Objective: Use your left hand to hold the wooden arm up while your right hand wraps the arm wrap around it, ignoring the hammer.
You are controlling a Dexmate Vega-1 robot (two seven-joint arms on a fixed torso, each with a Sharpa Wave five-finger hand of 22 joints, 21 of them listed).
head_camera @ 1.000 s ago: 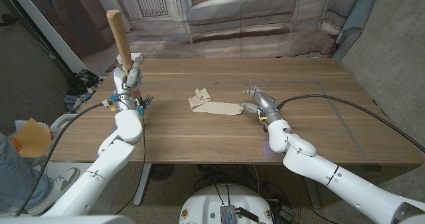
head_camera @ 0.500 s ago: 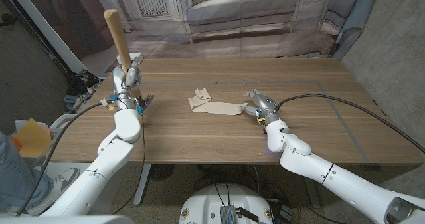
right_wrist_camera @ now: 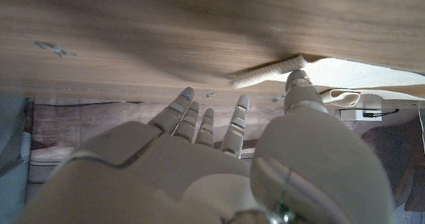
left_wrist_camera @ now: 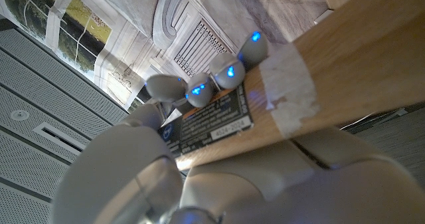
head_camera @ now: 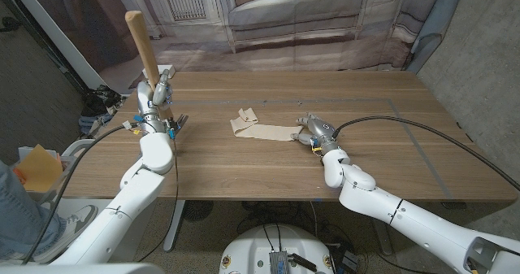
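Wooden arm (head_camera: 142, 49): upright, gripped in my left hand (head_camera: 160, 91). Arm wrap (head_camera: 258, 129): flat on counter (head_camera: 382, 156), my right hand (head_camera: 311, 128) beside it, fingers spread, empty.

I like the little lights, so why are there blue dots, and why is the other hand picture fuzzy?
Left wrist view: the fingertips gripping the wooden arm glow blue. Right wrist view: the right hand sits close and soft, the table streaked with blur.

The arm wrap (head_camera: 262, 130) lies mid-table (head_camera: 244, 172), between the upright wooden arm (head_camera: 143, 42) and the right robot hand (head_camera: 313, 128).
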